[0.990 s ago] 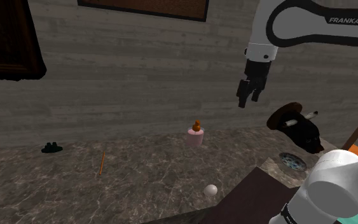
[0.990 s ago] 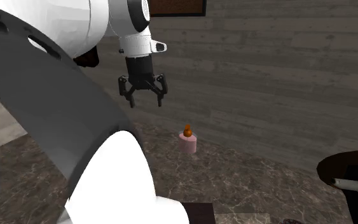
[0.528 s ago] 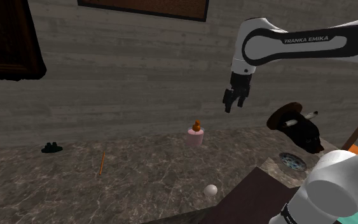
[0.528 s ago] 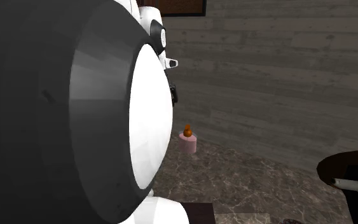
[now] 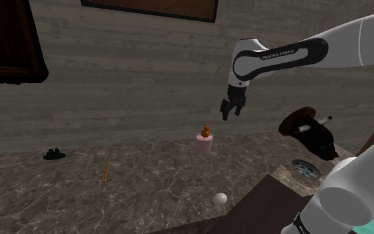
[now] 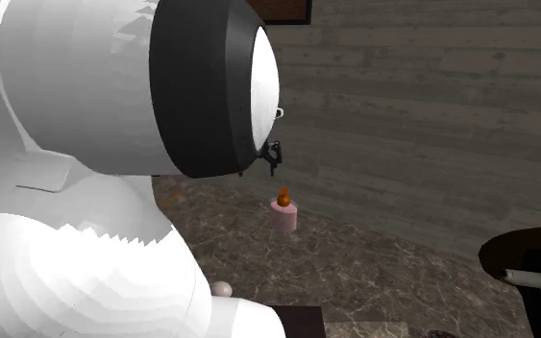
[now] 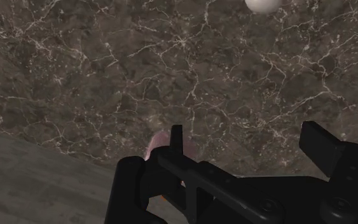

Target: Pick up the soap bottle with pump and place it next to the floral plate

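The soap bottle (image 5: pixel 204 142) is a small pink bottle with an orange pump, standing upright on the dark marble counter near the wall. It also appears in the second exterior view (image 6: pixel 282 213). My black gripper (image 5: pixel 230 110) hangs in the air above the bottle and a little toward the shoulder view's right, apart from it. The gripper (image 7: pixel 247 145) is open, its fingers stand wide apart with nothing between them, and the pink bottle (image 7: pixel 161 142) peeks out beside one finger. The floral plate (image 5: pixel 305 169) lies flat at the counter's right end.
A white ball (image 5: pixel 220 199) lies near the counter's front edge. An orange stick (image 5: pixel 105 171) and a small dark green object (image 5: pixel 54 154) lie toward the shoulder view's left. A dark bowl (image 5: pixel 305 123) with a white item stands behind the plate. The arm's big elbow (image 6: pixel 162 115) covers the second exterior view's left.
The gripper has moved toward the shoulder view's left and slightly down, closer to the bottle, staying open. The arm has swung across the second exterior view. The bottle has not moved.
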